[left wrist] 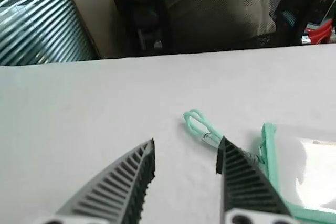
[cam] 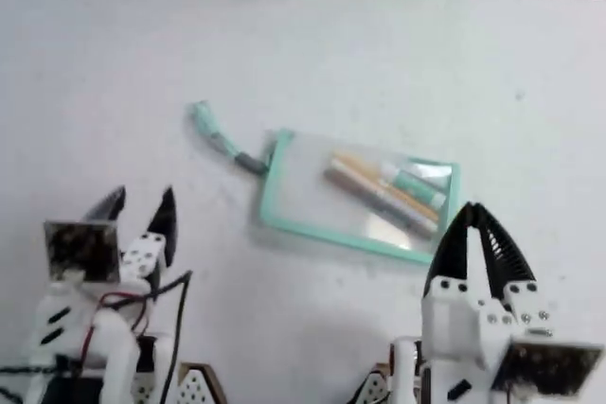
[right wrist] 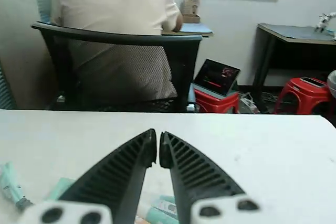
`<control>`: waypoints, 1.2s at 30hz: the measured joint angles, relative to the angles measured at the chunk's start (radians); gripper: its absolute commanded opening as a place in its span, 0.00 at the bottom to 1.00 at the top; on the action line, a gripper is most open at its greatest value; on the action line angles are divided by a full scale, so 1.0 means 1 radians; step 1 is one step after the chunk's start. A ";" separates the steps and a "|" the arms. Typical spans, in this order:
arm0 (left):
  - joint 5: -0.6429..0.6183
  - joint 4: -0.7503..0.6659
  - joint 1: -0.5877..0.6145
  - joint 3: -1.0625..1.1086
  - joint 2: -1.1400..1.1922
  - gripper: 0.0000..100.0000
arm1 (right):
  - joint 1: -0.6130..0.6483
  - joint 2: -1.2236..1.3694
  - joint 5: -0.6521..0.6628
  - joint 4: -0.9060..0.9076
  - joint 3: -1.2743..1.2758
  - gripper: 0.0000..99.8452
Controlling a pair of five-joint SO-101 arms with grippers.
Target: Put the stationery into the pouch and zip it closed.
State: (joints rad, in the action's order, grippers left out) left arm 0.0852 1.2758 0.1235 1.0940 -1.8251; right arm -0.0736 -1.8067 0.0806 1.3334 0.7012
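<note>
A clear pouch (cam: 355,198) with a mint-green border lies flat in the middle of the white table, and several pens (cam: 386,192) show through its face. Its green strap (cam: 216,135) trails off the far left corner. The pouch edge (left wrist: 271,150) and strap loop (left wrist: 198,123) appear in the left wrist view. My left gripper (cam: 140,203) stands open on the near left, well clear of the pouch, nothing between its fingers (left wrist: 131,179). My right gripper (cam: 474,210) is shut and empty at the pouch's near right corner, raised above the table in its own wrist view (right wrist: 157,148).
The white table (cam: 114,63) runs wide around the pouch, with free room to the left and far side. Beyond its far edge a black chair (right wrist: 118,66) and red stools (right wrist: 307,94) stand on the floor.
</note>
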 measured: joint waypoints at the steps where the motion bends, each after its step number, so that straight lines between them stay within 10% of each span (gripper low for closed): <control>1: 0.000 -0.009 -0.002 0.034 0.000 0.20 | 0.005 0.000 0.000 0.000 0.025 0.02; 13: 0.000 -0.149 -0.003 0.578 0.014 0.20 | 0.104 0.002 0.000 -0.094 0.497 0.02; 22: 0.058 -0.029 -0.003 0.600 0.003 0.20 | 0.112 0.021 -0.002 -0.256 0.964 0.02; 36: 0.052 0.011 -0.003 0.601 0.005 0.20 | 0.158 0.015 0.071 -0.071 0.980 0.02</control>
State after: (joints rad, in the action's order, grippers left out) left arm 0.1373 1.2866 0.1204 1.6955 -1.8205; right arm 0.0844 -1.7914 0.1511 1.2628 1.6817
